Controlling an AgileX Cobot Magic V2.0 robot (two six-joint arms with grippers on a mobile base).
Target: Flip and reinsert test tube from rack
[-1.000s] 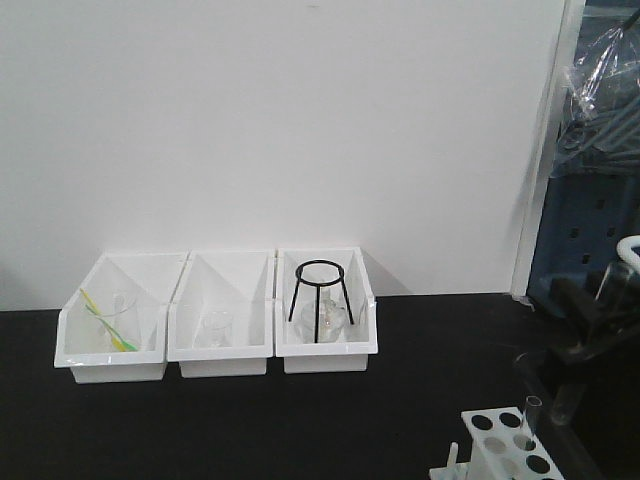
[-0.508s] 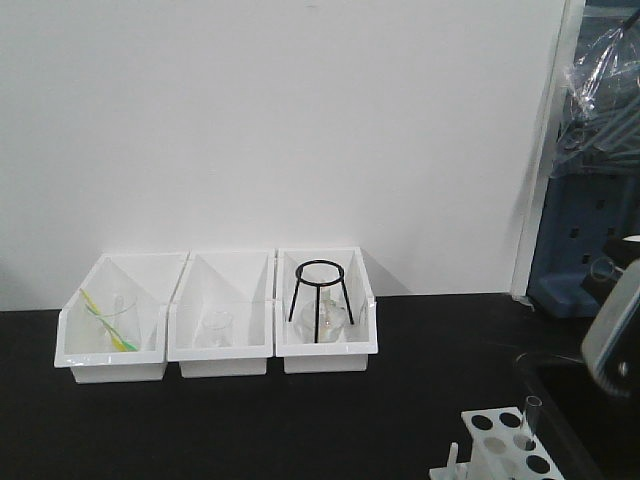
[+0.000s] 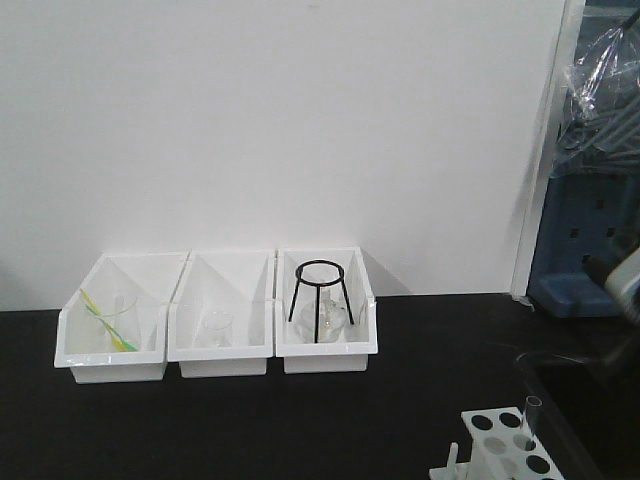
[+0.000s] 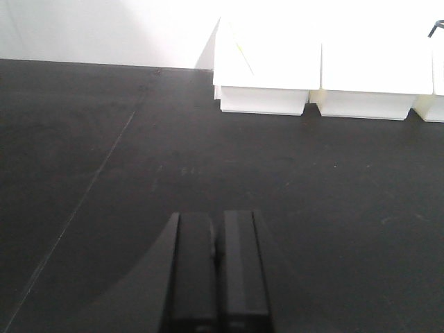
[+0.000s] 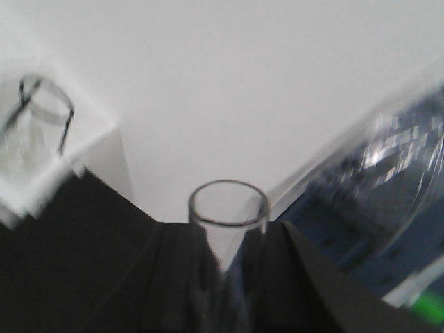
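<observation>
Both my left fingers [image 4: 194,277] pressed together, table [image 4: 104,139] below them | my right fingers [image 5: 177,284] pinching test tube [image 5: 229,208], its open mouth beyond them

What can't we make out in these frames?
- Front view: rack cut by bottom edge, base and hole count unseen.
- Front view: right arm mostly past right edge.
- Right wrist view: motion-blurred; held tube lower end hidden inside right pincer.
- Left wrist view: rack out of frame.
</observation>
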